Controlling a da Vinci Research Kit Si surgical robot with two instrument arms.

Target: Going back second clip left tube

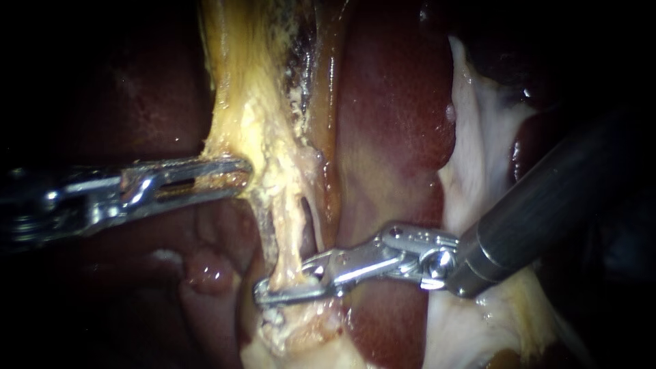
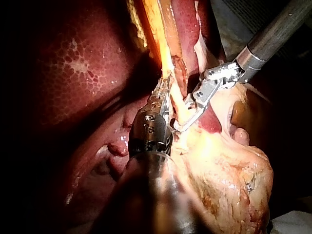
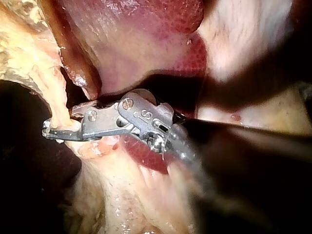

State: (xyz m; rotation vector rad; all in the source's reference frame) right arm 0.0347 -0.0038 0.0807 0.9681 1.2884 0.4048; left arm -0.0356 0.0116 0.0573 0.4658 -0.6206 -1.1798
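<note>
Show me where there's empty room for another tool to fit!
Bare spots: the liver between the yellow tissue and white tissue, above my right instrument; also the liver above my left instrument. Crowded: the tube between both instruments, where the left one grips the yellow tissue.

Support: liver (image 1: pixel 400 102), dark red, glossy | on the liver: yellow fatty tissue (image 1: pixel 249 116) with a pale tube (image 1: pixel 290 239) | beside the liver: white membrane (image 1: pixel 478 143)
</note>
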